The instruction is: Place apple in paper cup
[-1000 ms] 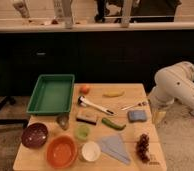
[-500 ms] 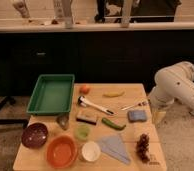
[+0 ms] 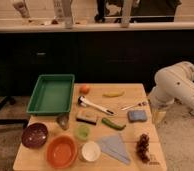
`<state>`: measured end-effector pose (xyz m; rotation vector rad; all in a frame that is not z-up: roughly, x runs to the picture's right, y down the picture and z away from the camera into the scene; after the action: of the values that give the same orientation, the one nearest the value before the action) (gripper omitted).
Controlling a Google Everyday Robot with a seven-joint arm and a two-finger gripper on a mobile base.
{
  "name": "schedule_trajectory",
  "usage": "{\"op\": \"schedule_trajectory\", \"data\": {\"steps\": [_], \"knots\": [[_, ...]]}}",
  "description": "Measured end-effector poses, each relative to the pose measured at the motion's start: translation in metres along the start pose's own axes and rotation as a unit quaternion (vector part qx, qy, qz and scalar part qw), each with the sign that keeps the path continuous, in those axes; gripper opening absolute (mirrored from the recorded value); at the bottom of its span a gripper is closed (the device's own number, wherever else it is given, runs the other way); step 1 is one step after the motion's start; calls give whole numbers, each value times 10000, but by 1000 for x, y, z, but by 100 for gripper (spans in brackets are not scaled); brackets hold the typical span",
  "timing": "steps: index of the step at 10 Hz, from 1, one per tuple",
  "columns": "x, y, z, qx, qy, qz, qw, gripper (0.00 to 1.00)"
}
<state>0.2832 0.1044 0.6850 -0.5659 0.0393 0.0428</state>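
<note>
Apple [image 3: 84, 89] one, cup [image 3: 90, 151] one; tool [image 3: 158, 115] right

- A kitchen-like robot test space: dark cabinets [image 3: 50, 55] under a long counter [image 3: 90, 26] along the back.
- A wooden table [image 3: 97, 90] holds an orange bowl [image 3: 61, 151], a banana [image 3: 113, 93] and a green tray [image 3: 51, 93].
- The gripper [image 3: 159, 116] hangs just off the table's right edge.

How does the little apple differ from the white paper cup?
The apple is orange-red and solid; the paper cup is white and open-topped. The apple sits far back by the green tray; the paper cup sits near the front beside the orange bowl. Both are round. The gripper hangs beside the right edge of the table.
</note>
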Motion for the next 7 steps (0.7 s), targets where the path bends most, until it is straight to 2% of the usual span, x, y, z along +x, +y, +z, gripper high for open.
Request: {"op": "schedule_trajectory", "data": {"steps": [2,4,5,6,7], "knots": [[0,-1,-1,-5,-36,-75,10000,80],[-13,-12,1,-69,-249,-736,9970,80],[-22,-21,3,-111,-400,-1332,9902,80],[-31,-30,6,-190,-532,-1894,9803,80],[-49,-41,9,-238,-678,-2372,9688,80]]}}
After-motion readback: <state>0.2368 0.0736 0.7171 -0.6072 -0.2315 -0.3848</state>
